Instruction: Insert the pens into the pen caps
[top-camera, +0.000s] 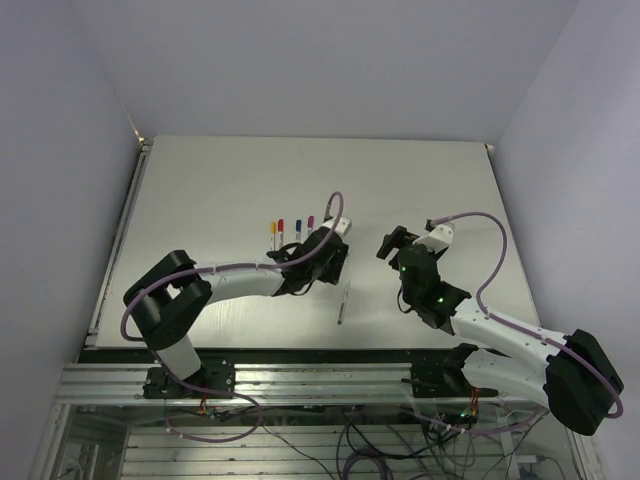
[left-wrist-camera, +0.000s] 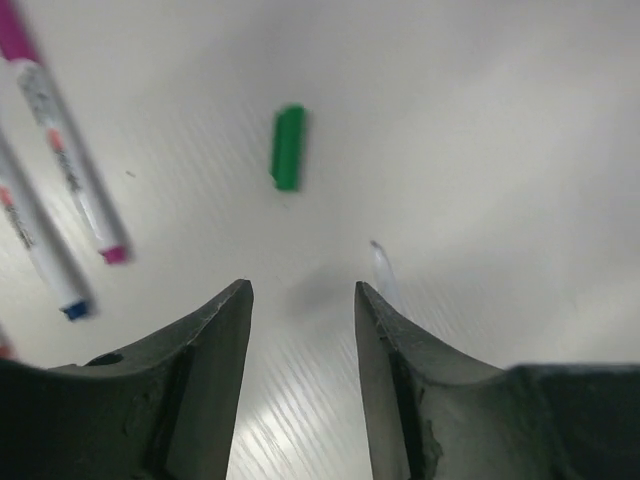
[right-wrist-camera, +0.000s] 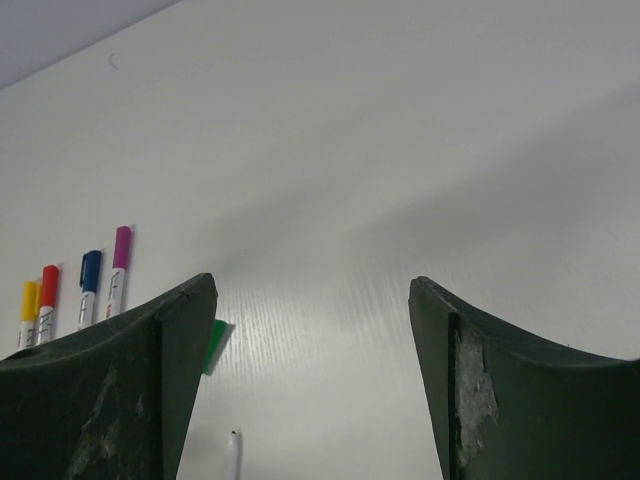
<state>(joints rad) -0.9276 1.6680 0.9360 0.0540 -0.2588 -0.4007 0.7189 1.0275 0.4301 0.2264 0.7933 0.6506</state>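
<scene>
surface (top-camera: 250, 180): white, smooth, matt with a soft sheen; fine parallel grain lines show up close
green cap (left-wrist-camera: 288, 148): smooth plastic, satin finish
capped pens (left-wrist-camera: 70, 165): glossy white plastic barrels with printed marks; coloured plastic caps
left hand (left-wrist-camera: 302, 292): dark moulded plastic, matt, faintly grainy at the edges
right hand (right-wrist-camera: 312, 288): the same dark matt plastic, with pale worn scuffs on one inner finger face
frame rail (top-camera: 320, 382): bare grey metal, dull
</scene>
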